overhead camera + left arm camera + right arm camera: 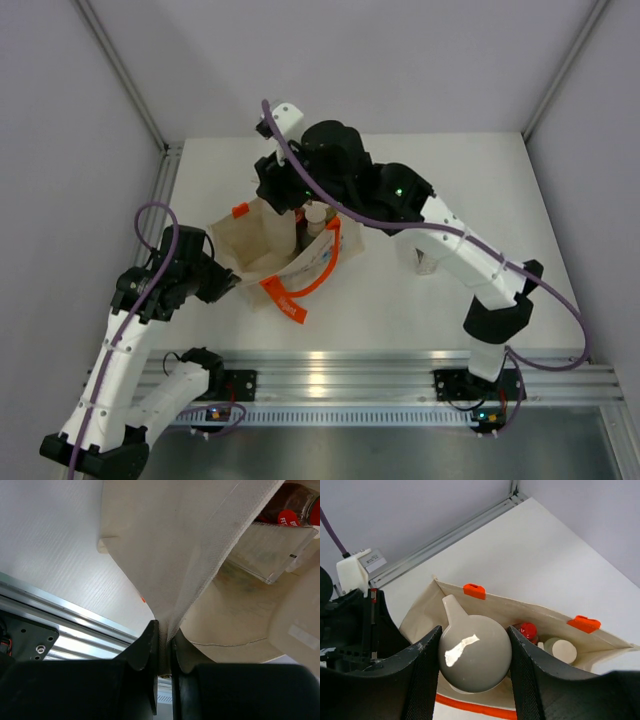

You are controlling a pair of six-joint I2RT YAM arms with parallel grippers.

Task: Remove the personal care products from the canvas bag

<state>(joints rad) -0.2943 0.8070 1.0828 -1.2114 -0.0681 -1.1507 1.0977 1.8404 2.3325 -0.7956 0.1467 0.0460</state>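
- While the left gripper [164,652] is closed tight on a fold of fabric at the rim of the canvas bag [175,545], the bag sits on the white table [400,300] between the two arms, its mouth open upward.
- Right gripper [475,640] is over the bag's mouth, jaws partly open and pressed against both sides of a rounded grey-tan bottle [475,665]. The bottle is clamped between the fingers, above the bag's interior.
- Inside the bag, the right wrist view shows a red-capped item [528,630] and a white round cap [561,650] side by side against the far wall.
- Two orange tabs [474,590] sit on the far rim. An orange strap handle [310,285] hangs over the near side onto the table.
- Outside the bag, a small pale object [428,262] stands on the table just beside the right forearm. It is mostly hidden, and its identity cannot be told.
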